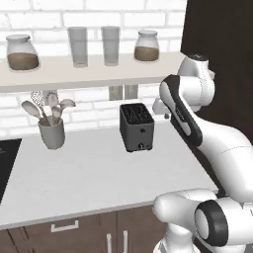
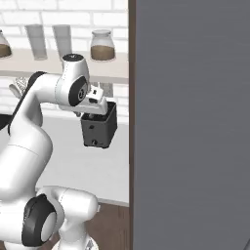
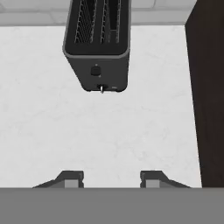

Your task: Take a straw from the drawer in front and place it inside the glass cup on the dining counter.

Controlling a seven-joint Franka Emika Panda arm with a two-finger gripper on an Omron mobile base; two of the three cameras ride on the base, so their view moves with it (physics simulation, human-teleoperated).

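My gripper (image 3: 111,178) hangs above the white worktop (image 3: 65,127), a short way in front of the black toaster (image 3: 97,43). Its two dark fingertips (image 3: 72,178) stand apart with nothing between them, so it is open. In the right base view the hand (image 2: 95,103) sits just above the toaster (image 2: 99,128). A dark brown drawer (image 1: 64,230) with a pale handle is below the worktop's front edge, and it is shut. The straw is hidden. The glass cup and the dining counter are out of view.
A grey utensil holder (image 1: 52,132) stands at the left of the worktop (image 1: 99,173). The shelf (image 1: 89,69) above carries two jars and two tall clear glasses (image 1: 78,46). A tall dark panel (image 2: 190,122) blocks the right side. A black cooktop (image 1: 7,163) lies at the left edge.
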